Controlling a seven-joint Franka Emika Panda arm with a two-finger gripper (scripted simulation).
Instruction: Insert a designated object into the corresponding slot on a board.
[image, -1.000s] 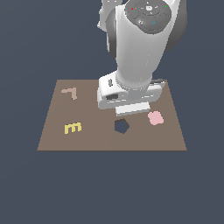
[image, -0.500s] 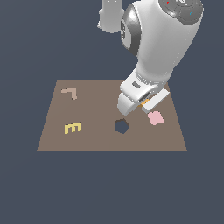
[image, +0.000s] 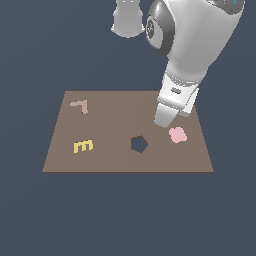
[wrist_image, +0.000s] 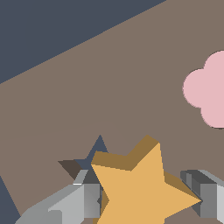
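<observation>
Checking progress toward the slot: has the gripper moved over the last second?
Yes. Against the pentagon cutout, the gripper has swung toward the exterior view's right, ending beside the pink flower piece.

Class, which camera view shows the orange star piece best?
The wrist view: the star fills the foreground between the gripper fingers, above the dark star-shaped slot. In the exterior view, the arm hides it entirely.

Orange star (wrist_image: 142, 188) between pincer (wrist_image: 146, 199) fingers, above star slot (wrist_image: 97, 151).

Star slot (wrist_image: 97, 153) mostly behind the star piece (wrist_image: 140, 188)
</observation>
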